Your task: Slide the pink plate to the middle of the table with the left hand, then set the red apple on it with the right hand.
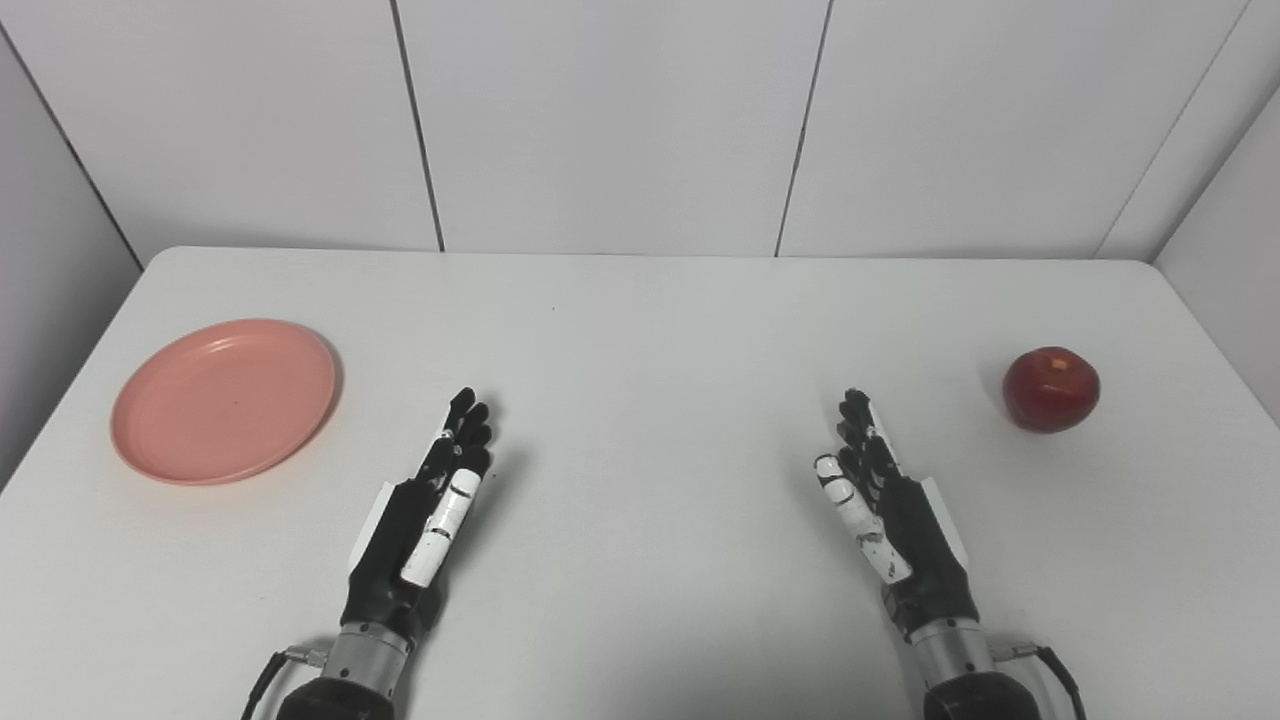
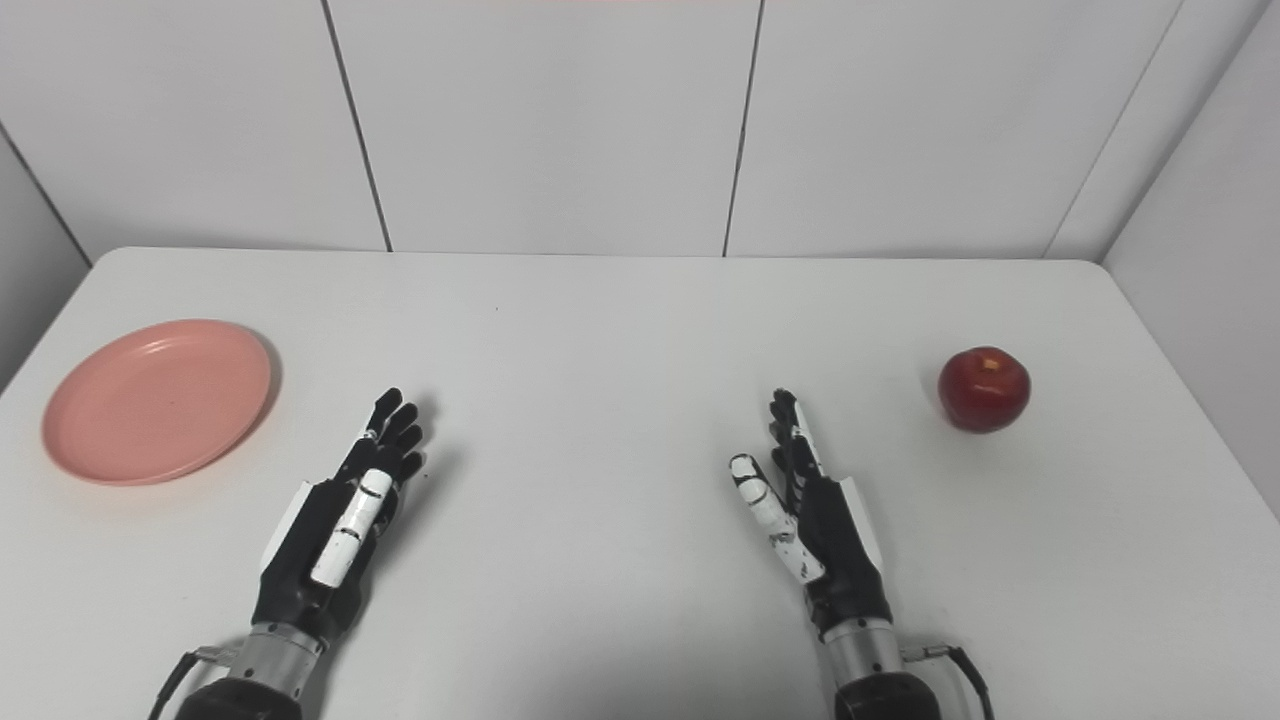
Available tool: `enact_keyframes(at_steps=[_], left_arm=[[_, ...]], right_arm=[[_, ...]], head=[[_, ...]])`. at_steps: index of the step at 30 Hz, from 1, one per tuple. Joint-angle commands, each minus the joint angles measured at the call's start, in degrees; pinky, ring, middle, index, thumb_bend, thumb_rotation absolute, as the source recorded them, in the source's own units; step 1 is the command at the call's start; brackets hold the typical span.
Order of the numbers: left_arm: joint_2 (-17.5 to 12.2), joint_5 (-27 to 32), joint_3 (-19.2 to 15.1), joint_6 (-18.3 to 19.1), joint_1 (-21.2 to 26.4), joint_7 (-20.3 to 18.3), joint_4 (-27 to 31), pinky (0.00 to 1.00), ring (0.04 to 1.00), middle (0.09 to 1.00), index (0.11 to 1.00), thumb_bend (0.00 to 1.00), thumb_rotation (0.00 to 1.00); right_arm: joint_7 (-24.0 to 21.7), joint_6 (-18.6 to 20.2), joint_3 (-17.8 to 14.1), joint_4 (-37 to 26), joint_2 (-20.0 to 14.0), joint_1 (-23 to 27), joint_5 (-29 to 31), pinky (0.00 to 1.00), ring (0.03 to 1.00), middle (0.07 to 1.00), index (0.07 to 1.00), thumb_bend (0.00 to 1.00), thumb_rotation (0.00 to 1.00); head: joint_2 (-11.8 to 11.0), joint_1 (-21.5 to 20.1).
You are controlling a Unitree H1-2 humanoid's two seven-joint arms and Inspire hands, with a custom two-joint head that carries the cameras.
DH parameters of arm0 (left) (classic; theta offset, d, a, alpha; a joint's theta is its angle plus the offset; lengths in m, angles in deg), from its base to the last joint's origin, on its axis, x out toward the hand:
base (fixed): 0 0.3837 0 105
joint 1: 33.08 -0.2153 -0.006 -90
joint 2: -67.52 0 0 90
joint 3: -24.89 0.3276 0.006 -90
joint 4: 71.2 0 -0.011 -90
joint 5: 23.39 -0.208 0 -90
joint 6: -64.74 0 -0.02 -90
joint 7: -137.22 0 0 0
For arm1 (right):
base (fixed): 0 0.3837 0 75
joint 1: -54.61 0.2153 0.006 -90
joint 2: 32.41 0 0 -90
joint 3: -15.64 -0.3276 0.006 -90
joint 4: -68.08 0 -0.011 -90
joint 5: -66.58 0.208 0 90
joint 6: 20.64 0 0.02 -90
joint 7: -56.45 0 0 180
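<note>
A pink plate (image 1: pixel 225 398) lies flat at the left side of the white table (image 1: pixel 650 330). A red apple (image 1: pixel 1051 389) stands upright at the right side. My left hand (image 1: pixel 425 515) rests low over the table near the front, right of the plate and apart from it, open with fingers straight and empty. My right hand (image 1: pixel 885 505) rests near the front, left of the apple and apart from it, open with fingers straight and empty. Both hands also show in the right eye view: the left hand (image 2: pixel 340 520), the right hand (image 2: pixel 810 505).
White wall panels (image 1: pixel 610 120) stand close behind the table's far edge. Side walls close in at the left and right edges. Cables (image 1: pixel 265 680) trail from both wrists at the front edge.
</note>
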Motion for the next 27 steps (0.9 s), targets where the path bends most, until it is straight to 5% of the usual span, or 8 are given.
enact_keyframes(at_steps=[1, 19, 27], left_arm=[[-0.6, -0.6, 0.1, -2.2, 0.4, -0.1, 0.7, 1.0, 1.0, 1.0, 1.0, 0.56, 0.81], [-0.5, -2.2, 0.5, -0.9, 1.4, 0.5, -0.1, 1.0, 1.0, 1.0, 1.0, 0.54, 0.85], [0.2, -1.8, 0.0, -3.7, 1.6, 0.8, -1.6, 1.0, 1.0, 1.0, 1.0, 0.58, 0.71]], right_arm=[[0.0, 0.3, -0.1, -1.1, -0.1, 1.2, -0.1, 1.0, 1.0, 1.0, 1.0, 0.69, 0.77], [0.2, -0.4, -0.5, 0.0, -0.8, 1.6, -1.3, 1.0, 1.0, 1.0, 1.0, 0.71, 0.76], [0.0, -0.4, -0.5, -0.1, -1.1, 1.7, -1.3, 1.0, 1.0, 1.0, 1.0, 0.71, 0.76]], head=[[-0.1, 0.1], [-0.7, 0.0], [-0.7, 0.1]])
